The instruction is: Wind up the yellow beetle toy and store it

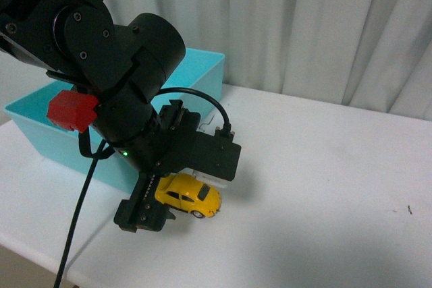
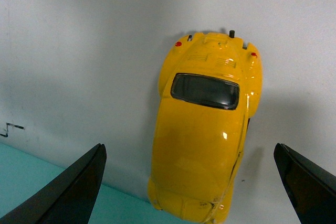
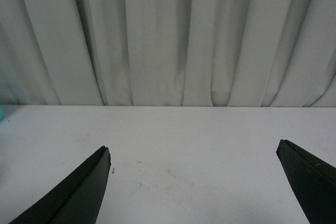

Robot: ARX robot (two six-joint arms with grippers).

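Observation:
The yellow beetle toy (image 1: 196,198) stands on its wheels on the white table (image 1: 324,187), just in front of the teal bin (image 1: 202,75). My left gripper (image 1: 156,202) points down over the toy's bin-side end and is open. In the left wrist view the yellow beetle toy (image 2: 207,129) lies lengthwise between the two black fingertips (image 2: 86,182), with clear gaps on both sides; the left gripper (image 2: 189,148) touches nothing. My right gripper (image 3: 193,147) is open over bare table and does not show in the front view.
The teal bin's wall (image 2: 47,192) lies close behind the toy's near end. A grey curtain (image 1: 304,25) hangs behind the table. The table's front edge (image 1: 40,251) runs at lower left. A small dark speck (image 1: 409,209) lies at far right.

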